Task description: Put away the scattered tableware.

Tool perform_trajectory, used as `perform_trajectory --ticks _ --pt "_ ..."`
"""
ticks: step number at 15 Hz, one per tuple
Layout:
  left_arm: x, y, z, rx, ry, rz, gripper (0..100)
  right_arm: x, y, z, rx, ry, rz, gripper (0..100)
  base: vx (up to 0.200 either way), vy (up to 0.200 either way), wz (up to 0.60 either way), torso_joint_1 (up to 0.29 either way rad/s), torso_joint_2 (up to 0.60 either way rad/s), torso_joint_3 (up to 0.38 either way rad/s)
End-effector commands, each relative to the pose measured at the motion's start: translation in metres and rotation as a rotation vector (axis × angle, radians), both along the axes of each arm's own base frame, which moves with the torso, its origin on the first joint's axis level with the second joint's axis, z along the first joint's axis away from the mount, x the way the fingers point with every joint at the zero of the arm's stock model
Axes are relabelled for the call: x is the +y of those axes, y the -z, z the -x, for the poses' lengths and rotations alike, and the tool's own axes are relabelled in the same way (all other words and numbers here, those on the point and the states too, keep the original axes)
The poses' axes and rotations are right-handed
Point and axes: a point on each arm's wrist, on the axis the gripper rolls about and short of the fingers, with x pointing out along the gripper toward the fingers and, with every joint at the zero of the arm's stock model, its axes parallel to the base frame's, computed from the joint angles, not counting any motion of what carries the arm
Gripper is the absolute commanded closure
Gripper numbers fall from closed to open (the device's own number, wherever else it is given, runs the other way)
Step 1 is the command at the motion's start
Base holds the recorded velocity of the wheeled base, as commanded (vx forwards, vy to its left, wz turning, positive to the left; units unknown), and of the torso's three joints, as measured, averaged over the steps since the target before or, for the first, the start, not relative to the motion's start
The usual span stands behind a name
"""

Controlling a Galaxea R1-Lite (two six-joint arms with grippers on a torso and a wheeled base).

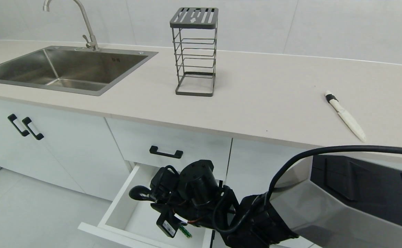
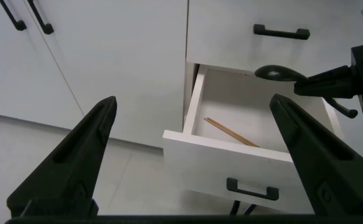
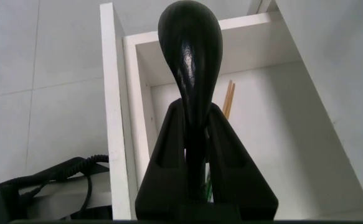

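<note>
Head view: my right jaws clamp a black spoon (image 1: 139,193) by its handle above the open drawer (image 1: 117,204). Left wrist view: my left jaws gape, empty. Right wrist view: the spoon looks light, rigid and glossy, likely slippery; the handle suits gripping.

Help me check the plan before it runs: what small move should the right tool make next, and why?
Probably lower the right tool a little into the drawer. It is shut on the spoon, held above the open drawer where chopsticks lie; bare floor beside them leaves room, and a release from lower should be gentler.
</note>
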Motion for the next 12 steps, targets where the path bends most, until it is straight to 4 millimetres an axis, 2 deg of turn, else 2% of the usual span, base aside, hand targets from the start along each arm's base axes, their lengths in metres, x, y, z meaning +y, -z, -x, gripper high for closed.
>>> perform_trajectory --ticks 1,6,9,12 --pt "0.000 0.000 0.000 0.002 -0.001 0.000 0 0.000 0.002 0.000 0.004 -0.006 0.003 100 0.000 0.000 0.00 -0.105 0.21 0.105" --pt "0.000 0.000 0.000 0.002 0.000 0.000 0 0.001 0.003 -0.001 0.002 -0.005 0.003 100 0.000 0.000 0.00 -0.219 0.37 0.156" --pt "0.000 0.000 0.000 0.002 0.000 0.000 0 0.005 -0.004 -0.006 -0.017 0.003 -0.015 100 0.000 0.000 0.00 -0.246 0.35 0.154" --pt "0.000 0.000 0.000 0.002 0.000 0.000 0 0.006 -0.005 -0.010 -0.017 0.013 -0.011 100 0.000 0.000 0.00 -0.115 0.20 0.100"
